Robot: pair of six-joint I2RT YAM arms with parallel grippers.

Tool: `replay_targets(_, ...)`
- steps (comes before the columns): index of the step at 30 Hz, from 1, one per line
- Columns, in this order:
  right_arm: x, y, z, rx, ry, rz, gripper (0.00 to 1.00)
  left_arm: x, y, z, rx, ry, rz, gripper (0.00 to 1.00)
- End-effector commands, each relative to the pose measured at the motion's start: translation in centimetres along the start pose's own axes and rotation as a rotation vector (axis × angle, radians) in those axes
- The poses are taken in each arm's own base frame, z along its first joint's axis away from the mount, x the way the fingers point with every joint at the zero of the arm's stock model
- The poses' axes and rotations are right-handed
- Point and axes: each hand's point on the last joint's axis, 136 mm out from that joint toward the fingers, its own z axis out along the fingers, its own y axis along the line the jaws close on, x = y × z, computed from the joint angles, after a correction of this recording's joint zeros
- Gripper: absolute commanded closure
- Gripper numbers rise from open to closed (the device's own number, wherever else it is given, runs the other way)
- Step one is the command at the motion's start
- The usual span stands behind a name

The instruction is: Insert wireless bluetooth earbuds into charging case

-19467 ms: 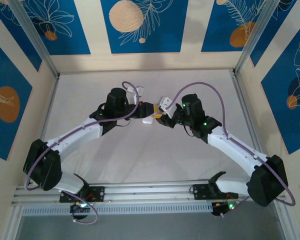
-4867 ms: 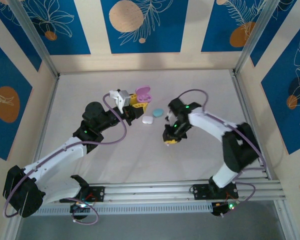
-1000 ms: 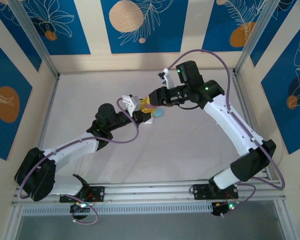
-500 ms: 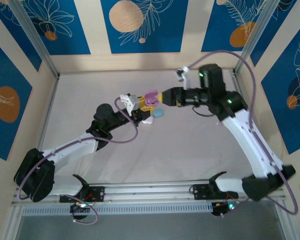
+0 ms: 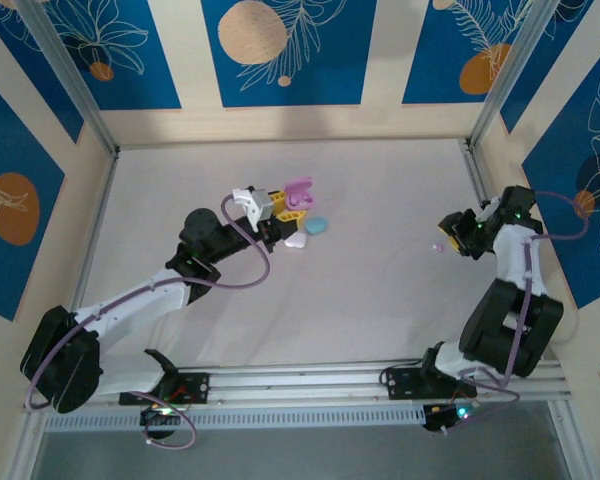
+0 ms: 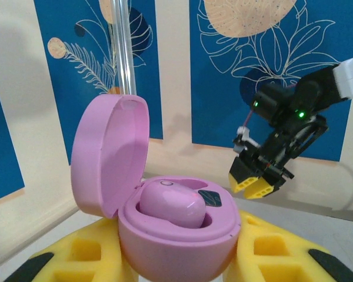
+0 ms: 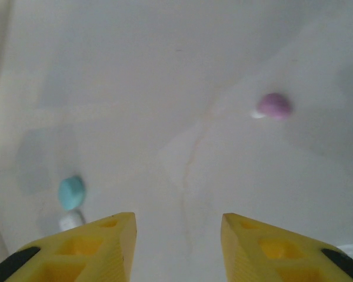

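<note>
White tabletop (image 5: 330, 320), blue leaf-print panels on the walls behind. I saw the left gripper (image 5: 283, 212) clamped on the pink charging case (image 6: 179, 249), with the lid (image 6: 109, 155) hinged open. One pink earbud (image 6: 167, 205) sat in the case's well. The right gripper (image 7: 176, 226) was over at the table's right side, jaws parted, nothing between them. The second pink earbud (image 7: 273, 106) lay loose on the table just ahead of it, well apart from the case. A light blue oval item (image 5: 316, 226) and a white item (image 5: 295, 241) lay on the table just beside the left gripper. I couldn't tell whether those two touched.
</note>
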Motion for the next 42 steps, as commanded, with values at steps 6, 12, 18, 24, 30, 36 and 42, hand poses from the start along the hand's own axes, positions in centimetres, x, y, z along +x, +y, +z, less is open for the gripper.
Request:
replay_targets(6, -2.3, -2.7, 3.7, 0.162, 0.074, -0.051, 0.58, -1.2, -0.6, 0.0, 0.012, -0.023, 0.017, 0.72)
replay_targets(12, -3.3, -4.0, 6.8, 0.260, 0.119, -0.090, 0.59, -1.1, -0.5, 0.0, 0.007, -0.018, 0.020, 0.72)
replay_targets(18, -3.8, -5.0, 8.6, 0.361, 0.151, -0.135, 0.58, -1.1, -0.4, -0.2, 0.000, -0.003, 0.034, 0.71)
replay_targets(24, -3.4, -5.3, 9.8, 0.382, 0.190, -0.158, 0.58, -1.2, 0.0, -0.4, -0.028, -0.003, 0.048, 0.71)
replay_targets(30, -2.0, -6.0, 10.3, 0.444, 0.231, -0.192, 0.60, -1.1, 0.0, -0.3, -0.029, -0.002, 0.049, 0.71)
replay_targets(36, -1.2, -6.2, 10.8, 0.477, 0.258, -0.223, 0.67, -1.1, 0.0, -0.5, -0.031, -0.001, 0.049, 0.71)
replay_targets(42, 0.1, -5.5, 10.8, 0.484, 0.285, -0.267, 0.69, -1.3, 0.0, -0.8, -0.042, -0.003, 0.052, 0.71)
